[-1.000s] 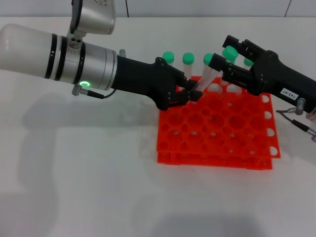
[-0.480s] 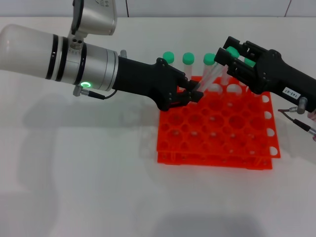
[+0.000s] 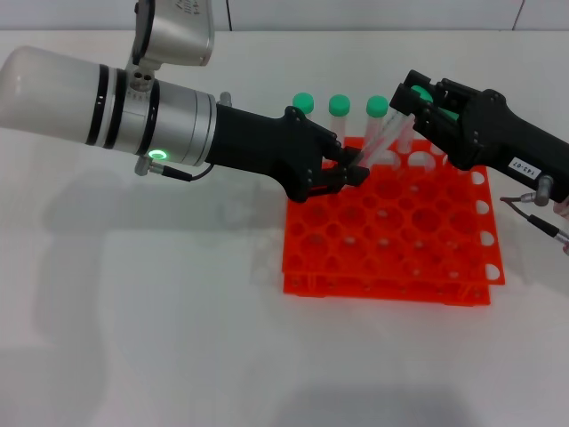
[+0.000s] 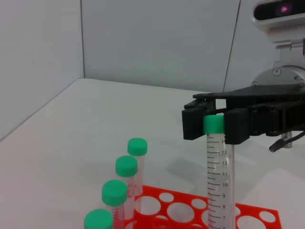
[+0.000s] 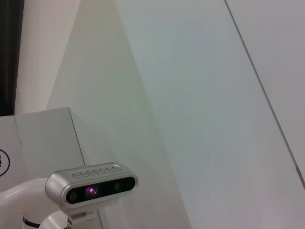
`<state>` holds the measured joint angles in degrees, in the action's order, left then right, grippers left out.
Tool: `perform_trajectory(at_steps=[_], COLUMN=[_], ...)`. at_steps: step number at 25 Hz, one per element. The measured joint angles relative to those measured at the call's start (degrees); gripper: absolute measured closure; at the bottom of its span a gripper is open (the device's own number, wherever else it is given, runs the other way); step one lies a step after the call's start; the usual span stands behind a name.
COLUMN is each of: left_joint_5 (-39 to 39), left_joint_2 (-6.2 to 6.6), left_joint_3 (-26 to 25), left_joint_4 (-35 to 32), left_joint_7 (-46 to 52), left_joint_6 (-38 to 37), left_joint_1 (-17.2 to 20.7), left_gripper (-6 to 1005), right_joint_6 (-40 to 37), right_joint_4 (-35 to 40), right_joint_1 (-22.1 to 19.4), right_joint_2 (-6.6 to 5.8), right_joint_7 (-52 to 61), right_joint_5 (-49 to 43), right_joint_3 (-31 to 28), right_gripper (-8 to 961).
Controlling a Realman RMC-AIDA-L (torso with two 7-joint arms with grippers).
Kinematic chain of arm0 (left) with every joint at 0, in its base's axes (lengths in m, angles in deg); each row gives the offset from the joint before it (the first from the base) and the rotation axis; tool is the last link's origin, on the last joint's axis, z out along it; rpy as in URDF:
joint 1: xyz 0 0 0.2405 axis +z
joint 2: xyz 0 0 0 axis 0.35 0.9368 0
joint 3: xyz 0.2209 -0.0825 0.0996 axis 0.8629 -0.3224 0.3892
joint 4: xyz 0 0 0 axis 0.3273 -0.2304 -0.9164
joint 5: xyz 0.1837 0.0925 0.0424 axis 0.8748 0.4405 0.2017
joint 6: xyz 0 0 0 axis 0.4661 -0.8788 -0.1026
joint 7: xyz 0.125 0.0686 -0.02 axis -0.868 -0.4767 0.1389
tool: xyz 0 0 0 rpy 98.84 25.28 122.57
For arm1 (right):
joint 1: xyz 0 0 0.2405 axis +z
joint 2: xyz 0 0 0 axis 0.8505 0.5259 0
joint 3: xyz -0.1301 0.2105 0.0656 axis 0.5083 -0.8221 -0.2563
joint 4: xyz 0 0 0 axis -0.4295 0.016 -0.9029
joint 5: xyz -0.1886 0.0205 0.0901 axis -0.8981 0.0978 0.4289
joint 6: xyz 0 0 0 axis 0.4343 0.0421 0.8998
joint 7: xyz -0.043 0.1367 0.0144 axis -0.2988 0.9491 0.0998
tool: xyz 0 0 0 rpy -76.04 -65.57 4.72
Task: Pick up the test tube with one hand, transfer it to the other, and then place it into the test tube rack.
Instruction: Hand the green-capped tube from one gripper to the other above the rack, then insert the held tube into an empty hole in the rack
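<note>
The test tube [image 3: 374, 133], clear with a green cap, leans over the back of the orange-red rack [image 3: 391, 258]. My left gripper [image 3: 354, 169], on the silver arm with the green ring light, is shut on the tube's lower part. My right gripper [image 3: 400, 100], with the white label on its wrist, is at the tube's top. In the left wrist view its black fingers [image 4: 193, 121] sit against both sides of the tube's [image 4: 217, 162] green cap, above the rack [image 4: 181, 212]. The right wrist view shows only a wall and my left arm with its wrist camera.
Other green-capped tubes stand in the rack's back row [image 3: 304, 102] [image 3: 339, 105], and several show in the left wrist view [image 4: 126, 167]. Most rack holes are unfilled. A white table [image 3: 160, 311] spreads to the left and front. A cable [image 3: 533, 218] hangs by my right arm.
My right gripper has moved in over the tube's cap and its fingers have narrowed onto it. My left gripper has kept hold of the tube, shifting slightly right.
</note>
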<state>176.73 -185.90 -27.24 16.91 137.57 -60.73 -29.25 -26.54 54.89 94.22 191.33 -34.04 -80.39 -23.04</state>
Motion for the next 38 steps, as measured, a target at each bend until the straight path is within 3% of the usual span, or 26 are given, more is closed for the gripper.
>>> perform_trajectory(at_steps=[5,11,21,24,33,37,38], left_joint_5=[0.02,-0.12,-0.22,-0.15,-1.34,-4.9,-7.66], left_joint_2=[-0.02,-0.12,-0.28,-0.28,-0.33,-0.34,-0.36], left_joint_3=[0.01,0.08,0.96,1.15,1.7,1.69,1.72], left_joint_4=[-0.4,-6.86,-14.16,-18.28,-40.14,-48.91,-51.01], left_joint_7=[1.9,8.11,15.56,18.28,27.52,28.66,27.24], left_joint_6=[0.27,-0.08,-6.52,-8.67,-10.69,-11.17,-11.19], left_joint_1=[0.14,2.77,5.36,7.53,21.74,29.34,33.47], left_gripper=[807,807,380,318,146,120,114], right_joint_6=[-0.24,-0.6,-1.4,-1.42,-1.01,0.29,0.86], right_joint_4=[0.0,-0.01,0.51,0.75,5.63,8.85,9.97], right_joint_1=[-0.09,-0.09,-0.49,-0.38,-0.81,-0.86,-0.9], right_joint_2=[0.0,-0.01,-0.2,-0.38,-0.9,-1.2,-1.23], right_joint_7=[0.0,0.43,0.57,0.65,4.16,6.18,6.78], right_joint_5=[0.03,-0.33,-0.55,-0.44,-0.85,-2.31,-3.03], right_joint_3=[-0.01,0.04,0.12,0.09,0.88,1.47,1.55], right_gripper=[701,700,698,698,697,696,696])
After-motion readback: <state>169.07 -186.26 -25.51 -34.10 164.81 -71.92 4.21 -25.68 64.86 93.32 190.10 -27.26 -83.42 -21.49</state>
